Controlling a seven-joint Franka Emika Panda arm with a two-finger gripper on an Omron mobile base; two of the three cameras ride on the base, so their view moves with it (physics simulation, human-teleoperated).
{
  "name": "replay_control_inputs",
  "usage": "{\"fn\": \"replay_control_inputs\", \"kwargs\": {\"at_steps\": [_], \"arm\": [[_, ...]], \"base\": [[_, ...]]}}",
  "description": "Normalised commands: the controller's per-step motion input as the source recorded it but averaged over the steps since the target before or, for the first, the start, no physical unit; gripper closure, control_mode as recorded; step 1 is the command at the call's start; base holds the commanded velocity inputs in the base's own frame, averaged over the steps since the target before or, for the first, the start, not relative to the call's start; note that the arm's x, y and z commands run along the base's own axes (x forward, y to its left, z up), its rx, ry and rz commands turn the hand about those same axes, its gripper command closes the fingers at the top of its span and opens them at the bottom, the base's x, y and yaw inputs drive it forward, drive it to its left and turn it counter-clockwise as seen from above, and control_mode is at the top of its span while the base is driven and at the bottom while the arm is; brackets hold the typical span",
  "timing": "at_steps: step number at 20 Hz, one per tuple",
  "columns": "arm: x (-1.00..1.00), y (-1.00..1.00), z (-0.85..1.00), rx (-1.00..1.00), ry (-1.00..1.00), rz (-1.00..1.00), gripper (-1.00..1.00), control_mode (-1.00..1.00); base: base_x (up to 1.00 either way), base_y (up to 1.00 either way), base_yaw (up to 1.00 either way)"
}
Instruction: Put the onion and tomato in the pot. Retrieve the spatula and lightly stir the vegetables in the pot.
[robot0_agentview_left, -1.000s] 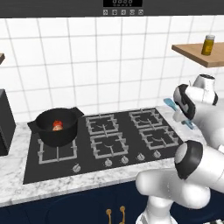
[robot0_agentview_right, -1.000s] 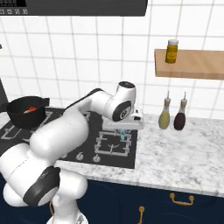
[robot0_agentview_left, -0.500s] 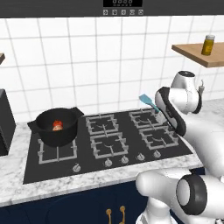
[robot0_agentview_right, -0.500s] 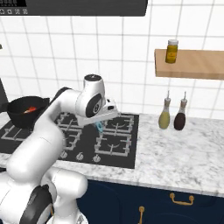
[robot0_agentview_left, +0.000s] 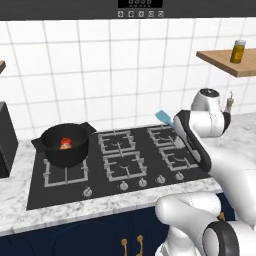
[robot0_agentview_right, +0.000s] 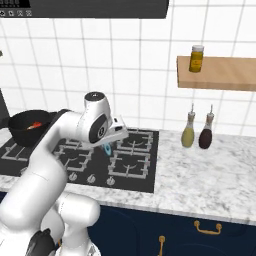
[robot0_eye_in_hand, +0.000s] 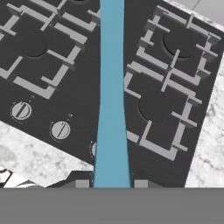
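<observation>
One spatula (robot0_eye_in_hand: 112, 87) inside gripper (robot0_eye_in_hand: 111, 183)

Arm (robot0_agentview_right: 60, 135) bends over the stove (robot0_agentview_right: 100, 155), wrist above the middle burners. A bit of blue spatula (robot0_agentview_right: 107, 148) shows just under the hand, over the grates; grip itself hidden by the wrist. Black pot (robot0_agentview_right: 27, 127) sits on the far left burner, something red inside. Two bottles (robot0_agentview_right: 198, 131) stand side by side on the marble counter (robot0_agentview_right: 200, 175), right of the stove. Yellow jar (robot0_agentview_right: 196, 58) on the wooden shelf (robot0_agentview_right: 220, 75) above.
</observation>
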Motion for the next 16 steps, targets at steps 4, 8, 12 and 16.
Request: {"fn": "replay_control_inputs", "kwargs": {"at_steps": [4, 8, 12, 16], "arm": [[-0.20, 0.00, 0.00, 0.00, 0.00, 0.01, 1.00, -1.00], [0.00, 0.00, 0.00, 0.00, 0.00, 0.00, 1.00, 1.00], [0.00, 0.00, 0.00, 0.00, 0.00, 0.00, 1.00, 1.00], [0.00, 0.00, 0.00, 0.00, 0.00, 0.00, 1.00, 1.00]], "base": [[0.00, 0.00, 0.00], [-0.04, 0.00, 0.00], [-0.90, 0.04, 0.10], [-0.24, 0.87, 0.10]]}}
